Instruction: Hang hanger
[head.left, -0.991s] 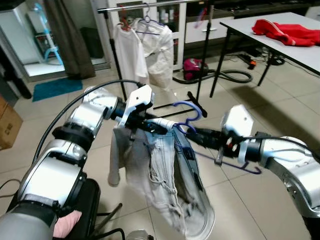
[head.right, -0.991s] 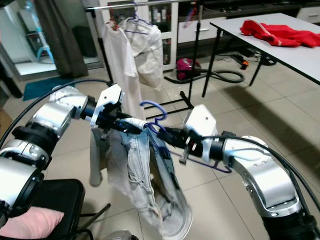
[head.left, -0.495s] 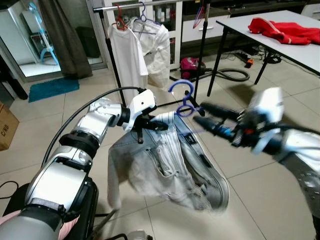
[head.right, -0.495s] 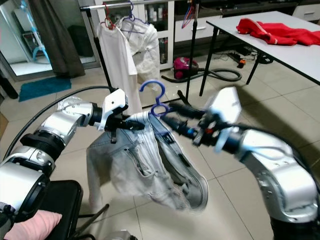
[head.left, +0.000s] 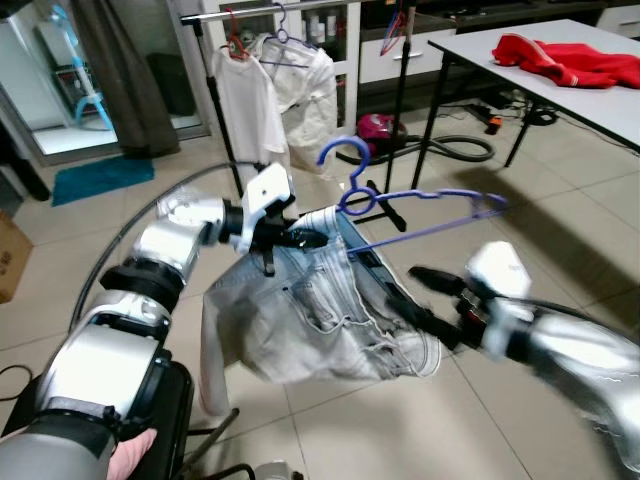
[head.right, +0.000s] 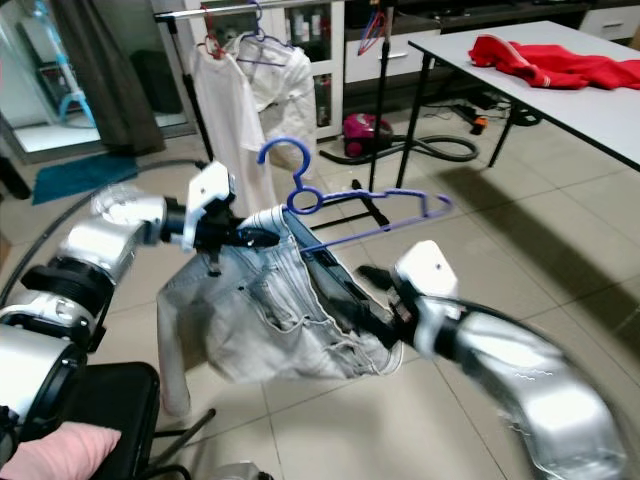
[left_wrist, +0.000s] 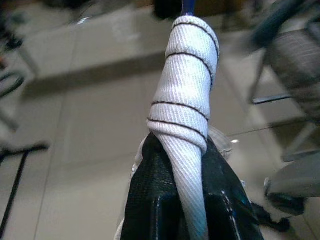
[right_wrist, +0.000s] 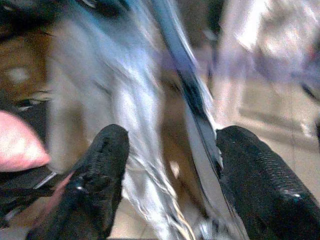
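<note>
A blue hanger (head.left: 420, 215) carries pale blue jeans (head.left: 310, 320), its hook (head.left: 345, 165) pointing up and its free arm reaching out to the right. My left gripper (head.left: 298, 238) is shut on the hanger's near end, which is wrapped in the rolled waistband (left_wrist: 185, 115). My right gripper (head.left: 410, 292) is blurred and sits below the hanger's arm, beside the hanging jeans, open. In the right wrist view, the jeans (right_wrist: 145, 150) and the hanger's bar (right_wrist: 187, 85) lie beyond the spread fingers (right_wrist: 100, 170).
A clothes rack (head.left: 270, 10) with white shirts (head.left: 255, 110) stands ahead. A grey table (head.left: 590, 90) bearing a red garment (head.left: 560, 60) is at the right, with a vacuum cleaner (head.left: 378, 130) on the floor. A black chair with a pink cushion (head.right: 55, 445) is close at the lower left.
My right gripper has come off the hanger and dropped lower. The hanger has tipped up, its free arm now sticking out to the right. The left gripper keeps its hold.
</note>
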